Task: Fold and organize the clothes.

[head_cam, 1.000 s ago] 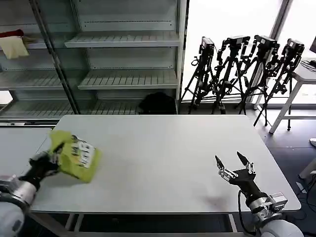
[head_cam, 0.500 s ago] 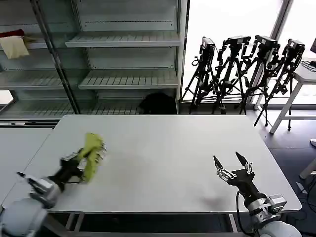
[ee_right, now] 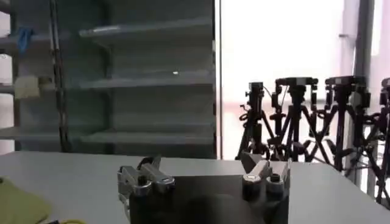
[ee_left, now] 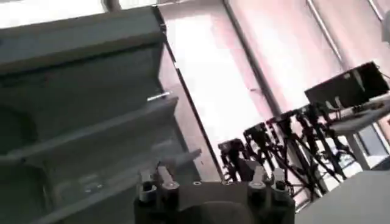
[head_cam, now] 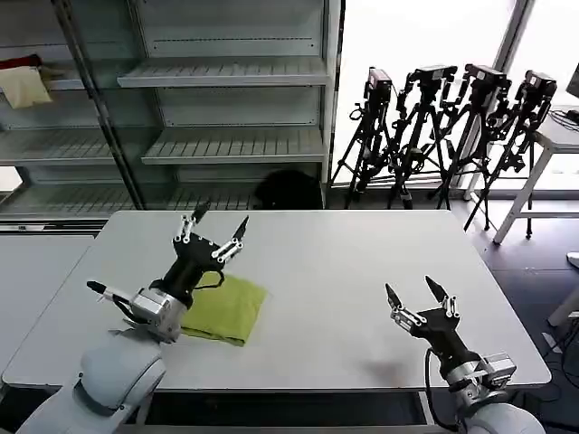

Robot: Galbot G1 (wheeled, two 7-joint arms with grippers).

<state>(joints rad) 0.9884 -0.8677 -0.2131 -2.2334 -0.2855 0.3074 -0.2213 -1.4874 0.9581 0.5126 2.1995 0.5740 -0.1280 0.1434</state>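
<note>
Left fingers: spread wide, holding nothing. My left gripper (head_cam: 213, 231) is tilted up off the table, fingertips pointing toward the shelving in the upper half of the head view; the T-shirt (head_cam: 226, 307) lies just below and behind them, under my wrist.

Right fingers: also spread wide, empty. My right gripper (head_cam: 418, 301) hovers low over the table (head_cam: 344, 262) at the lower right of the frame, well apart from the shirt.

T-shirt: folded into a compact, roughly square lime-green pad, left of centre in the lower half of the head view, plain side up, flat on the table. A corner of it shows at the lower left edge of the right wrist view (ee_right: 18, 204).

Handling, as a judgement:
- Light, soft cotton; no stiffness of its own, so it will sag and may unfold if lifted by one layer.
- Not fragile; low slip on the matte tabletop.
- Best hold: pinch through all layers at a folded edge, the right-hand edge in the head view being free of my arm. A single top layer would peel open.

Fold looks done; tidy placement appears to be what remains.
</note>
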